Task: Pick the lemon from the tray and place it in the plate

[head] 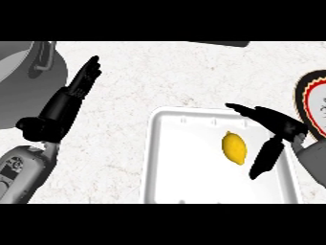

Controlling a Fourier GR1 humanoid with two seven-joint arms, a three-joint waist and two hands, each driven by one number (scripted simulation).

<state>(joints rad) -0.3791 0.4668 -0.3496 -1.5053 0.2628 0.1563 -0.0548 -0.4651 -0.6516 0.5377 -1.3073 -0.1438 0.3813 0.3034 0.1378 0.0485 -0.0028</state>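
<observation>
Head view: a steep look down at a pale speckled counter (158,81), with both forearms coming in from the lower edge.
Lemon: the yellow lemon (234,148) lies on the floor of the tray, right of its middle, long axis roughly up and down the view.
Tray: the white tray (167,158) sits at centre-right on the counter, its rim rounded at the corners.
Right hand: the right hand (282,125) is over the tray's right part, spread wide, with fingers reaching up-left over the far rim and the thumb (264,158) pointing down just beside the lemon's right side; nothing is held, and contact with the lemon cannot be told.
Plate: a round plate (324,107) with a dark, red-edged rim and a dark picture in its pale centre lies at the right edge, partly behind the right forearm.
Left hand: the left hand (73,95) rests at the left, fingers straight and pointing up, holding nothing.
Pot: a grey metal pot (17,72) stands at the upper left, near the left hand's fingertips.
</observation>
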